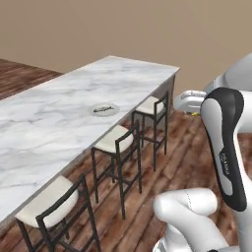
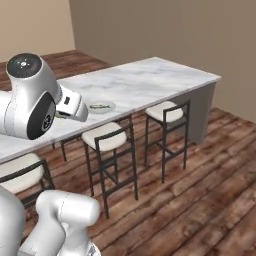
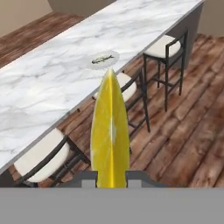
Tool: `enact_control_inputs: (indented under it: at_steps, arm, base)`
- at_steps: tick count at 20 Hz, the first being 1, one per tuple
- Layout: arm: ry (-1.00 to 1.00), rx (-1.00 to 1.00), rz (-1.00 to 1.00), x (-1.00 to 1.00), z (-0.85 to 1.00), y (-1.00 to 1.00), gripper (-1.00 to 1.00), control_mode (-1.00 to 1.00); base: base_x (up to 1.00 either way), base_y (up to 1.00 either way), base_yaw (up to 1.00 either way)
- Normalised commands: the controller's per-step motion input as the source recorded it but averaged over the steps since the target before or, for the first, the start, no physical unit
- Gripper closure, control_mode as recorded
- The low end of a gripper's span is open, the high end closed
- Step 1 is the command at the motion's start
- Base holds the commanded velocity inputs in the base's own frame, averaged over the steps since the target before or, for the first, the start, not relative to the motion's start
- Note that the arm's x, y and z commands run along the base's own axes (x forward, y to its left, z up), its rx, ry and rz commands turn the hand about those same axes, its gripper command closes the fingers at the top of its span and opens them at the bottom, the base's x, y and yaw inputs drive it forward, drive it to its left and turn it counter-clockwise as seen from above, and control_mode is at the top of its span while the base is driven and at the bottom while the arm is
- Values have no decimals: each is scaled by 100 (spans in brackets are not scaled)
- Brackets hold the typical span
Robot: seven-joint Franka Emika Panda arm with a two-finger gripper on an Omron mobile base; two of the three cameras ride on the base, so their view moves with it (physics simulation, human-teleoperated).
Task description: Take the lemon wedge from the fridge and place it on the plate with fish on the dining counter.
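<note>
Hand view: gripper (image 3: 111,183) clamped on the lemon wedge (image 3: 110,135), up over the wooden floor (image 3: 183,131); plate with fish (image 3: 104,59) sits near the dining counter's (image 3: 52,87) stool-side edge.

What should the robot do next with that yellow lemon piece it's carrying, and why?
Probably carry it forward over the dining counter toward the plate with fish. The gripper is shut on the lemon wedge, and the hand is above the wooden floor beside the stools, short of the counter edge. The plate lies ahead near that edge, so the wedge isn't above it yet.
</note>
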Motion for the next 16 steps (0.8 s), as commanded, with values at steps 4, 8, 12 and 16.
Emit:
enact_control_inputs:
  at_steps: [4,8,12,16]
  arm:
    - [0,0,0,0,0,0,100,100]
    - [0,0,0,0,0,0,100,100]
    - [0,0,0,0,0,0,100,100]
    - [0,0,0,0,0,0,100,100]
  base:
    - [100,-69,37]
    - [98,-72,38]
    - [69,-76,44]
    - [46,-76,46]
